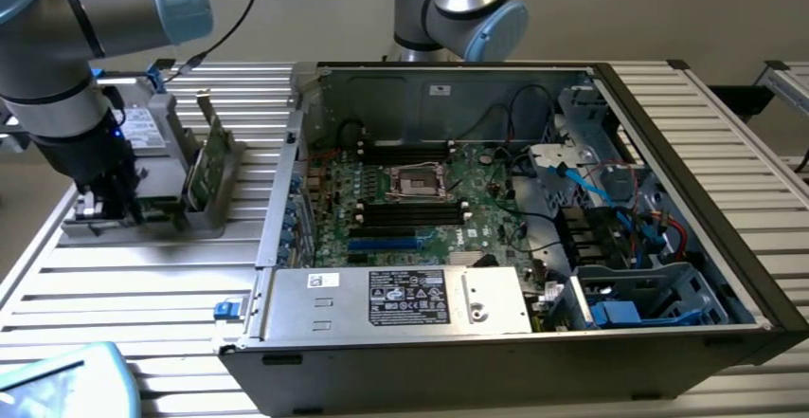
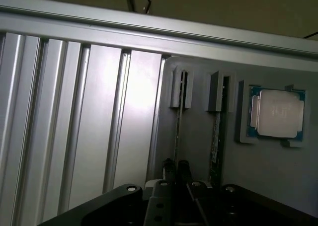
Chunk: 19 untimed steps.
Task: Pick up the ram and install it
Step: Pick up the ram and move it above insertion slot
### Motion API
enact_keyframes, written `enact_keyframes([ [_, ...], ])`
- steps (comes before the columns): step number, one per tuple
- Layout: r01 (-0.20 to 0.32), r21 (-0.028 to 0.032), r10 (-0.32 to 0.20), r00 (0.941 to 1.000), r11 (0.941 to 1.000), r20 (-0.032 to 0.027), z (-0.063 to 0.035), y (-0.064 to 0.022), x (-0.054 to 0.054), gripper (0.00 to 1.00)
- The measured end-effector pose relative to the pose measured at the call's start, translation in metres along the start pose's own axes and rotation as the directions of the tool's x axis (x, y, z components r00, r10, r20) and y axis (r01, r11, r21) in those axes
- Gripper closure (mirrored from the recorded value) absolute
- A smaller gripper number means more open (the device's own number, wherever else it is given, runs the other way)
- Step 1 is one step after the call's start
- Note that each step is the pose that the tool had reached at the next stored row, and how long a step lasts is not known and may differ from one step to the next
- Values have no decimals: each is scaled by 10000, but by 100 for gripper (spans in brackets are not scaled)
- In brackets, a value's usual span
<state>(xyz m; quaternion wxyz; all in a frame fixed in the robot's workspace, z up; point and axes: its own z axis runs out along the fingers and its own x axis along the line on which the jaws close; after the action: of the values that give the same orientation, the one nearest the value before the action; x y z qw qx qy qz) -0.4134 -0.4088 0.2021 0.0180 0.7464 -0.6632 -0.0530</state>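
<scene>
Exterior view's left: gripper [image 1: 98, 205], low at the grey holder [image 1: 189, 221], fingers [image 2: 169, 167] pinched against the ram [image 2: 178, 131], which stands on edge in its slot. Next: taller green card [image 1: 208, 162], upright in the same holder. Right: open computer case [image 1: 708, 153], motherboard [image 1: 418, 200] exposed.

PC case [image 1: 506, 371] on surface [image 1: 127, 295], ext. view's right; holder [image 1: 189, 221] beside it, left. In holder: ram [image 2: 178, 131] upright in slot, card [image 2: 215, 141] in next slot, CPU [image 2: 278, 112] beyond card.

Ribbed aluminium table [image 1: 152, 285] before a plain beige wall [image 1: 657, 10]
</scene>
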Motion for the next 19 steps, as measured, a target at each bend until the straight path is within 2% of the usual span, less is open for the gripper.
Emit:
enact_keyframes([
  [7,-11,-12,11,9999,10000,-109,-34,4,-2,85],
  [15,-30,-27,29,9996,10000,-282,-65,7,-4,85],
  [16,-31,-10,31,9995,10000,-304,-65,7,-4,85],
  [19,-27,111,31,9994,9999,-333,-53,10,-5,85],
])
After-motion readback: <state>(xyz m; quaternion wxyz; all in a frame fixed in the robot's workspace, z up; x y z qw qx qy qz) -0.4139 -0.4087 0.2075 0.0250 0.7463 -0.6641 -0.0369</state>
